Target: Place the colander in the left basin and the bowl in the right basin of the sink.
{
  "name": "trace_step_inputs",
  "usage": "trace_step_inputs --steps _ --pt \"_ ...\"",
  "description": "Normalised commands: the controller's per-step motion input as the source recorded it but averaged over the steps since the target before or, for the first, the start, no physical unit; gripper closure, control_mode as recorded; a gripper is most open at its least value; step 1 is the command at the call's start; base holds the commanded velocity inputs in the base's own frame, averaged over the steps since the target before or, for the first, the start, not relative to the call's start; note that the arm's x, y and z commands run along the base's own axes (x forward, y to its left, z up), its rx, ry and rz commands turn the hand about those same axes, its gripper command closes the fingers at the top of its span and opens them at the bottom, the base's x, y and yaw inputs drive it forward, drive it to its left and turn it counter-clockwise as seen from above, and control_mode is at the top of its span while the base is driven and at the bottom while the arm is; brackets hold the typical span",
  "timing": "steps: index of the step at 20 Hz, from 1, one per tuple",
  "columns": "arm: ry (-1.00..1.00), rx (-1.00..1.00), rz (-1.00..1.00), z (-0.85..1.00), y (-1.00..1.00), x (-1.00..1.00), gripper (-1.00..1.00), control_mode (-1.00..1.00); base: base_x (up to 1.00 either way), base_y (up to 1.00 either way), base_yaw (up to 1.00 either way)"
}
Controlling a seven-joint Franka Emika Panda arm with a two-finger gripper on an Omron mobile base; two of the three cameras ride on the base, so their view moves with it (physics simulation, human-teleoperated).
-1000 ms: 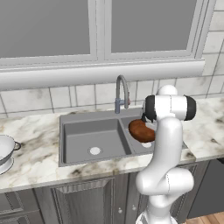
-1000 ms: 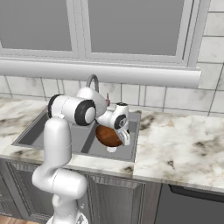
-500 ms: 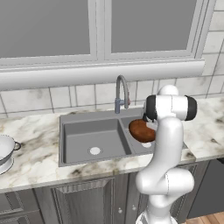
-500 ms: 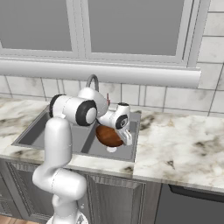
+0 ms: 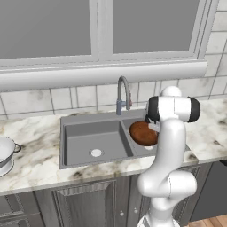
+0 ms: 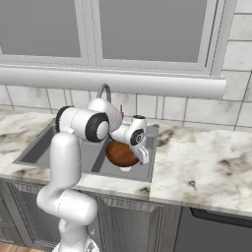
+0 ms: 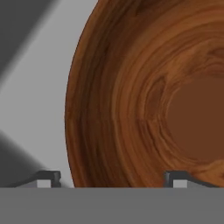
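A home kitchen: a dark grey sink (image 5: pixel 71 122) with 2 basins and an arched faucet (image 5: pixel 123 94) is set in a marbled counter (image 6: pixel 206 167), under a tiled wall and wide window, with what looks like grey cabinets (image 5: pixel 84 204) below.

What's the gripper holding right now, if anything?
The gripper holds nothing; its fingers are open around the bowl's rim, one finger inside and one outside, in the right basin.

One bowl (image 7: pixel 144 96) lies between the two fingertips (image 7: pixel 46 178). One colander (image 5: pixel 5 153) sits well apart from them. One sink (image 5: pixel 71 122) has two basins and one faucet (image 5: pixel 123 93); probably two drains, one half hidden.
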Motion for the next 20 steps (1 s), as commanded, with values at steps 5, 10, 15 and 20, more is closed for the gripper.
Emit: trace_step_inputs --steps 5,10,15,20 --pt "0.0 0.0 0.0 0.27 0.0 -0.01 -1.0 -1.0 0.0 0.0 0.0" --pt "0.0 0.0 0.0 0.43 0.0 -0.03 -1.0 -1.0 0.0 0.0 0.0" --pt "-0.01 0.0 0.0 0.47 0.0 -0.19 -1.0 -1.0 0.0 0.0 0.0" --pt "-0.01 0.0 -0.03 0.53 0.07 -0.42 -1.0 -1.0 0.0 0.0 0.0"
